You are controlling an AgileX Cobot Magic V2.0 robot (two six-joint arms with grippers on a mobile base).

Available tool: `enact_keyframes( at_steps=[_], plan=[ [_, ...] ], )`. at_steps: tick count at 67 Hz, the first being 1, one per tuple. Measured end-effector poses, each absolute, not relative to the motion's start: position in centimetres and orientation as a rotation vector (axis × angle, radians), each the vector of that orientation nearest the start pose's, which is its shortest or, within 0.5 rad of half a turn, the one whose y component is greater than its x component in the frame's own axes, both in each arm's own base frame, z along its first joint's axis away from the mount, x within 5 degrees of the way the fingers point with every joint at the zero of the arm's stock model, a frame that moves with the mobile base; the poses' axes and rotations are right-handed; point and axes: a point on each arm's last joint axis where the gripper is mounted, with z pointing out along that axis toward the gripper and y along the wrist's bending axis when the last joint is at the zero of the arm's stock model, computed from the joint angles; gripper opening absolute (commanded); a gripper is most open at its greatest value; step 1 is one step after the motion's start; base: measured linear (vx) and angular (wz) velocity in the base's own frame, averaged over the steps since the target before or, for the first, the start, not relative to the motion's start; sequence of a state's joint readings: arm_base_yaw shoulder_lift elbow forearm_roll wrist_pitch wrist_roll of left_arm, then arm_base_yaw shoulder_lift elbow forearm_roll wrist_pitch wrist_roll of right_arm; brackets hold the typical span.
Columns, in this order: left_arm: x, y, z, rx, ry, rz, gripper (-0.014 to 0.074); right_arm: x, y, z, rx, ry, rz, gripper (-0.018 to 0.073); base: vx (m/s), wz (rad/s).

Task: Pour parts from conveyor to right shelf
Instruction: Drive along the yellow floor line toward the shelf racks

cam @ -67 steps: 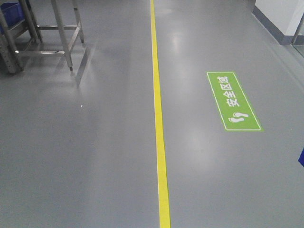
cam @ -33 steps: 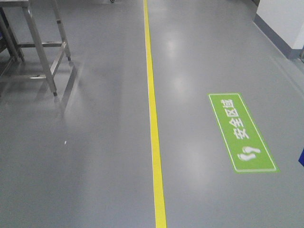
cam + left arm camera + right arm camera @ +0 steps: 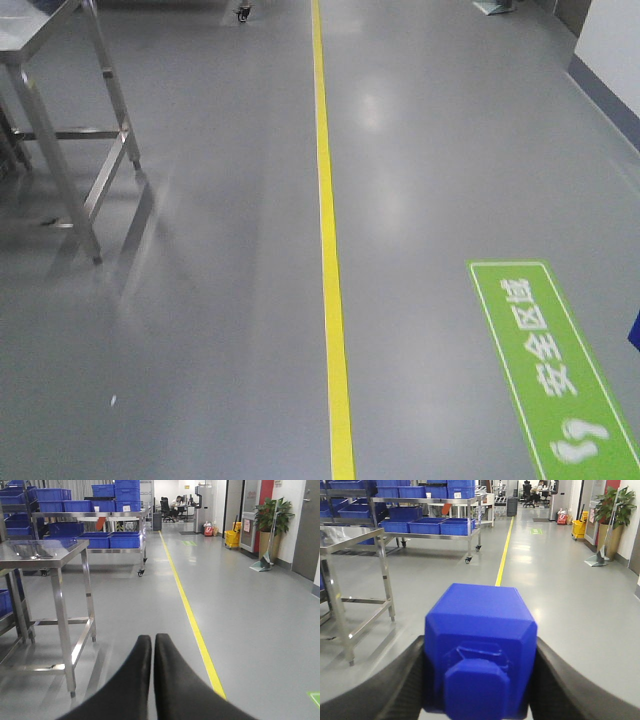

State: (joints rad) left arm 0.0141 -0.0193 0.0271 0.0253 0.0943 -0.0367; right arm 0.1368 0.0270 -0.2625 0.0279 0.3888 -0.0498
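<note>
My right hand (image 3: 481,652) is clamped on the block (image 3: 479,625) — stud towards the camera, fingers pressed to both its sides. My left hand (image 3: 153,639) carries nothing, its fingers together. Ahead lies grey floor (image 3: 200,350) with a yellow line (image 3: 328,250) running far. A steel counter (image 3: 42,555) stands near left — a rack (image 3: 90,514) of blue bins (image 3: 124,540) sits far left.

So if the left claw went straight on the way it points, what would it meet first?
Probably nothing nearby: the shut left claw points along open grey floor, between steel table and yellow line. Depth unclear.
</note>
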Motion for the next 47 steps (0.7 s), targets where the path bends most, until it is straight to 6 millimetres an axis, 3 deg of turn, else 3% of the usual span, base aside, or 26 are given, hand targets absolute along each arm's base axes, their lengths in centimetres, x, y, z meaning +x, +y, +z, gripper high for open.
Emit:
enact_keyframes(
  at_steps=[47],
  plan=[
    [5.61,0.1,19.65,-0.022,1.585,0.004,-0.0006,3.99,0.65,26.35,-0.14,1.632,0.095,-0.0009,0.83,-0.01]
  ],
)
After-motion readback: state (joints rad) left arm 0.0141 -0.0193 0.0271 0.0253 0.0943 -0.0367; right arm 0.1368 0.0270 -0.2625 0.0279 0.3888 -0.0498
